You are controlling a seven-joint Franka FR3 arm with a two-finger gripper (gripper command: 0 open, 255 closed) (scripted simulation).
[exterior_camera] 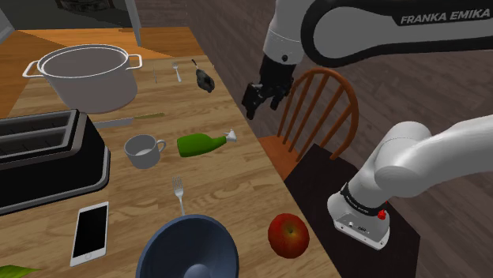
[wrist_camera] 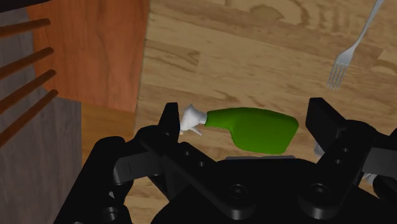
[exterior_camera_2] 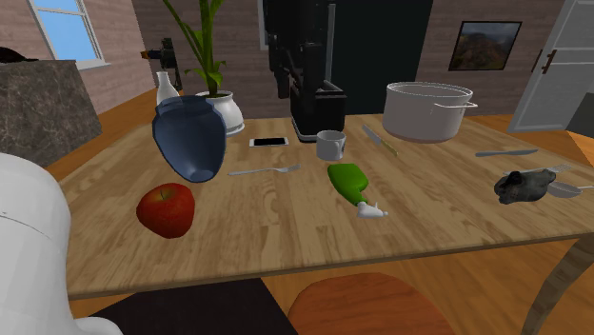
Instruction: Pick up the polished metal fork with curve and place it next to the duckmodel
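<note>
The metal fork lies flat on the wooden table between the white mug and the blue bowl; it also shows as the fork and the fork. The dark grey duck model sits near the table's far edge, seen too as the duck model. My black gripper hangs open and holds nothing, high over the table's edge beside the chair, well away from the fork and short of the duck. In the wrist view the gripper has its fingers wide apart, and the green bottle lies far below them.
A green bottle, white mug, large pot, blue bowl, red apple, phone and black appliance stand on the table. A wooden chair is under the gripper. A small utensil lies beside the duck.
</note>
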